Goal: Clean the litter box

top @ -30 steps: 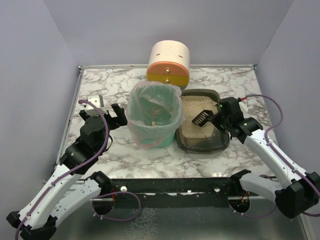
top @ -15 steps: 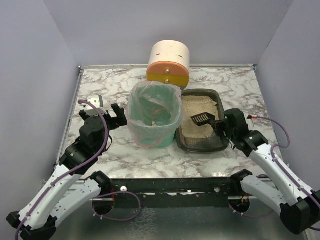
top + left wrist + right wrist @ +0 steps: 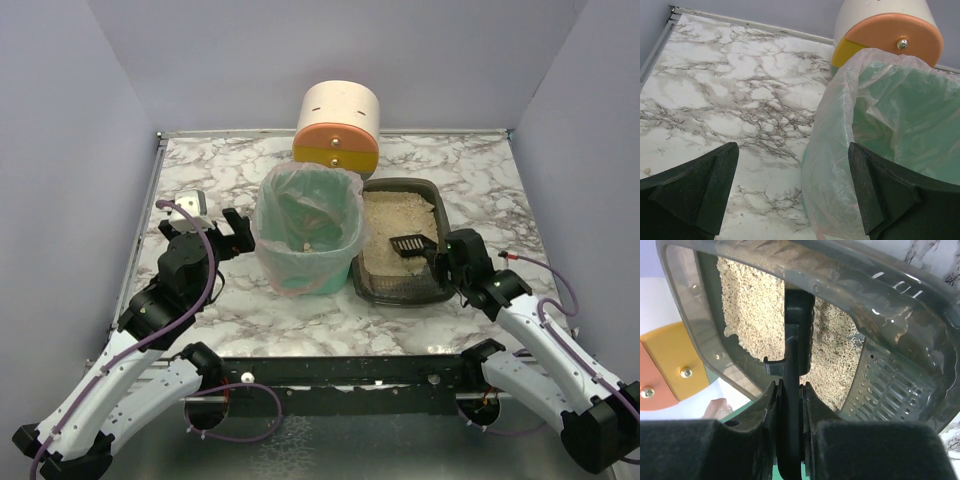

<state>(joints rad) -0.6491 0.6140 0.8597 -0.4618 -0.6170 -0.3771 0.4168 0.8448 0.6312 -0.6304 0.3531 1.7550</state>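
The litter box point(image 3: 398, 297) is a dark grey tray of beige litter, right of the green bin point(image 3: 300, 275). My right gripper point(image 3: 437, 256) is at the box's right rim, shut on the handle of a black slotted scoop point(image 3: 408, 243). The scoop's head hangs over the litter. In the right wrist view the fingers point(image 3: 816, 405) clamp the scoop handle point(image 3: 792, 355) edge-on above the litter box point(image 3: 850, 270). My left gripper point(image 3: 232, 232) stands open left of the bin. In its wrist view the left gripper point(image 3: 792, 190) holds nothing, its right finger against the bin's clear bag point(image 3: 835, 150).
A cream, orange and yellow cylinder point(image 3: 338, 125) lies behind the bin and box, also seen as a cylinder point(image 3: 890, 35) in the left wrist view. The small white object point(image 3: 192, 201) near the table's left edge is part of my left gripper. Marble tabletop point(image 3: 480, 180) lies behind the box.
My right arm has drawn back toward the near side along the box's right rim, carrying the scoop slightly nearer over the litter. The left arm has stayed still.
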